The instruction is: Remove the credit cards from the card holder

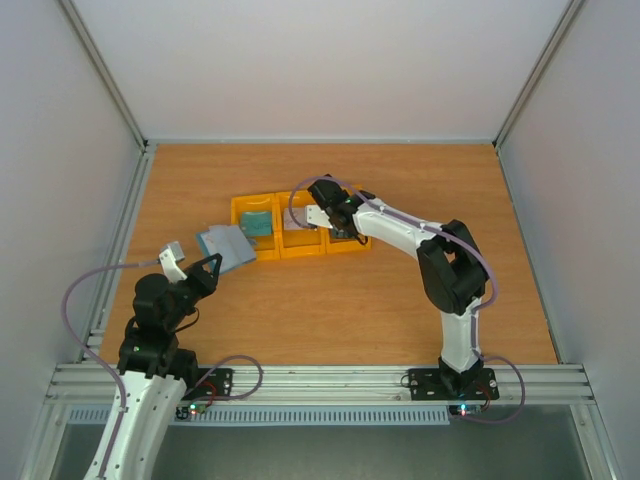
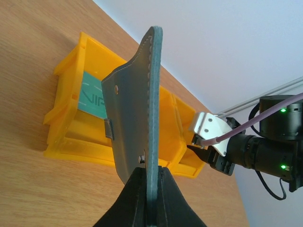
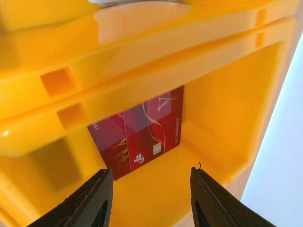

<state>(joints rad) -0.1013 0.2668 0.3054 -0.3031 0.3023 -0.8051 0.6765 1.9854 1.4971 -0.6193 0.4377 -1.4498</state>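
My left gripper [image 1: 210,266] is shut on the lower edge of the dusty-blue card holder [image 1: 228,243] and holds it up just left of the yellow bins; the left wrist view shows the holder [image 2: 137,99] edge-on between the fingers. The teal-green card [image 1: 258,222] lies in the left bin and also shows in the left wrist view [image 2: 92,97]. My right gripper [image 1: 342,230] is open and empty over the right bin. In the right wrist view the gripper [image 3: 150,189] hangs just above the red card [image 3: 142,137], which lies flat on the bin floor. A whitish card shows in the middle bin.
Three joined yellow bins [image 1: 298,248] stand in a row mid-table. Their walls [image 3: 227,94] rise closely around my right fingers. The right arm's wrist [image 2: 255,151] shows beyond the bins in the left wrist view. White walls enclose the wooden table [image 1: 330,310].
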